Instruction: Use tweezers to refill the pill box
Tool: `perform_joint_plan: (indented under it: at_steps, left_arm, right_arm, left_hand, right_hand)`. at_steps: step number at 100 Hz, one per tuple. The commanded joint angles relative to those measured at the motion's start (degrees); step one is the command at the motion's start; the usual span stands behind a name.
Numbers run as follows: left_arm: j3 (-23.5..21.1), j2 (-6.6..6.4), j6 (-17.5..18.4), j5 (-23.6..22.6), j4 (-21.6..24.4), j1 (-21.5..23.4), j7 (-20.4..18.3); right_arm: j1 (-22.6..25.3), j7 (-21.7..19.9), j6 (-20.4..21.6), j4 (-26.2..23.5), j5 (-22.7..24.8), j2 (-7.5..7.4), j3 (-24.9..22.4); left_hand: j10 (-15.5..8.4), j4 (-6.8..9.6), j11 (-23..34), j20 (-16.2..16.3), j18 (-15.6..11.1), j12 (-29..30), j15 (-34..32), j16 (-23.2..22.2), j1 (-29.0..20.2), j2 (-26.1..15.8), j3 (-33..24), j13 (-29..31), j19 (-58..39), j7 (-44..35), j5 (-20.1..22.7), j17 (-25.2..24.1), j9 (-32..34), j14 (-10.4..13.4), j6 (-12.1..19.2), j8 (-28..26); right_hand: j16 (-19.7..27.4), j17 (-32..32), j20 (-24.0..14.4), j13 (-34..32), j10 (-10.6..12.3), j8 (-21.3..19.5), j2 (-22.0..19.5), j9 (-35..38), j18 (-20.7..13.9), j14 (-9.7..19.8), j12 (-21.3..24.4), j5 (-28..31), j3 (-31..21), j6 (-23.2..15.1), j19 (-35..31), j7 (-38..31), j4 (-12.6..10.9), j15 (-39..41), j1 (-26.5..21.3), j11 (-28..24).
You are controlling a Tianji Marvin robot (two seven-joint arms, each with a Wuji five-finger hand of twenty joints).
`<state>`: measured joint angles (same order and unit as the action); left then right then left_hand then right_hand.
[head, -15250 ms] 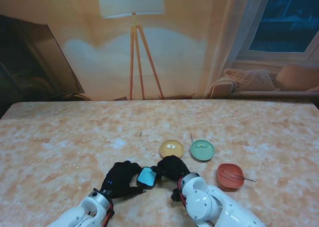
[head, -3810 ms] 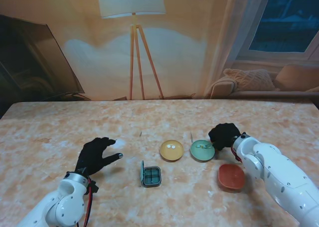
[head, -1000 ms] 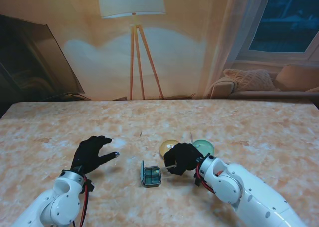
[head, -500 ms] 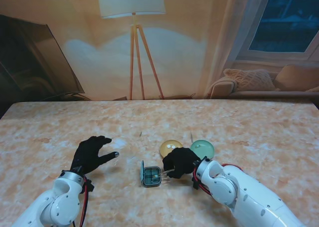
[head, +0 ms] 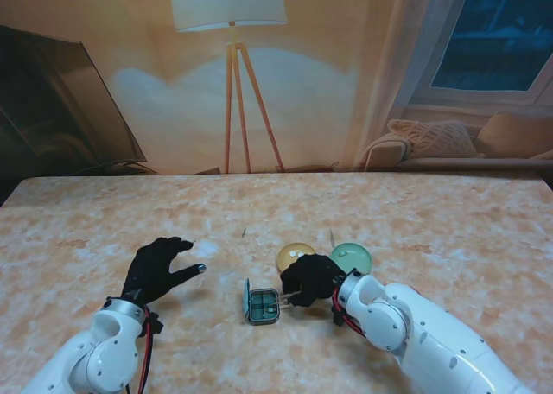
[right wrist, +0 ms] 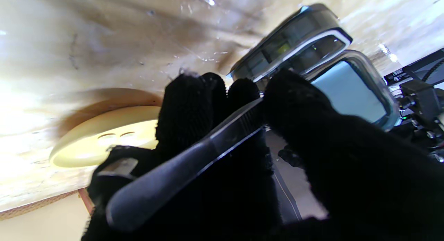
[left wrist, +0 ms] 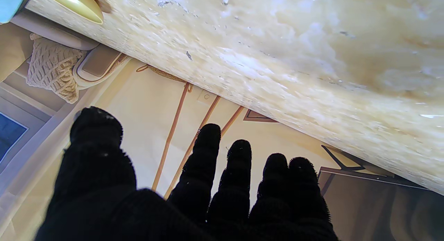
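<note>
Stand view: the right hand (head: 313, 278) grips the tweezers (right wrist: 194, 157) just at 3 o'clock of the open pill box (head: 263, 306). The left hand (head: 159, 269) hovers with fingers spread, holding nothing, well off at the box's 9 o'clock.

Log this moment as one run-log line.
right robot hand: shut on tweezers, beside open pill box | left robot hand: open, idle
</note>
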<state>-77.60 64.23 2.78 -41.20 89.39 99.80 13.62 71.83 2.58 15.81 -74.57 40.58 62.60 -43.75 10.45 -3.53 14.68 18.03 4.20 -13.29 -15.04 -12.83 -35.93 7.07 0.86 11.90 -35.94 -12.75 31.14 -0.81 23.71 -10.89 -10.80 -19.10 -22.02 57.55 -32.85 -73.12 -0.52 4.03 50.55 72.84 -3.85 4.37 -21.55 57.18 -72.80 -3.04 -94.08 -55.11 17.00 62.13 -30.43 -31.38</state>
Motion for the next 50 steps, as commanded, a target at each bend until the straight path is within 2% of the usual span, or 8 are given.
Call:
perform_joint_plan:
  at_steps: [1, 25, 50]
  left_arm:
    - [-0.1, 0.23, 0.0, 0.2, 0.1, 0.4, -0.7]
    - [-0.2, 0.21, -0.1, 0.3, 0.3, 0.6, -1.0]
    - [-0.2, 0.18, 0.0, 0.4, 0.3, 0.5, -1.2]
  right_arm:
    - [0.1, -0.7, 0.0, 0.3, -0.2, 0.42, 0.4]
    - [0.4, 0.3, 0.1, -0.1, 0.1, 0.54, -0.6]
    - [3.0, -1.4, -1.1, -3.8, 3.6, -0.56, -6.7]
  left_hand:
    - [-0.9, 0.86, -0.5, 0.3, -3.0, -0.3, -0.3, -0.3, -0.9, -2.3, 0.7, 0.4, 0.0, -0.2, 0.8, -0.1, 0.8, 0.6, 0.1, 0.2]
    - [-0.9, 0.81, -0.4, 0.4, -3.0, -0.3, -0.3, -0.3, -0.6, -2.4, 0.8, 0.4, -0.1, -0.2, 0.8, 0.0, 0.8, 0.6, 0.0, 0.3]
    - [-0.8, 0.79, -0.4, 0.4, -3.1, -0.2, -0.3, -0.3, -0.3, -2.6, 0.8, 0.3, -0.1, -0.2, 0.9, 0.0, 0.9, 0.6, 0.0, 0.3]
  right_hand:
    - [0.9, 0.0, -0.4, 0.8, -7.4, -0.2, -1.8, 0.7, -13.1, -5.0, -1.1, 0.9, -2.0, -2.2, -0.5, -1.6, 0.5, 0.2, -2.8, 0.2]
    - [0.3, 0.7, -1.1, -0.1, -7.7, -0.2, -2.1, 1.7, -13.6, -4.8, -1.3, 2.1, -2.1, -2.4, -1.4, -2.3, 0.5, 1.1, -3.3, -0.5]
    - [0.1, 1.9, -1.3, -0.9, -8.0, -0.2, -2.0, 2.2, -14.2, -4.5, -1.4, 2.4, -2.2, -2.1, -1.8, -2.7, 0.6, 1.6, -3.5, -1.0]
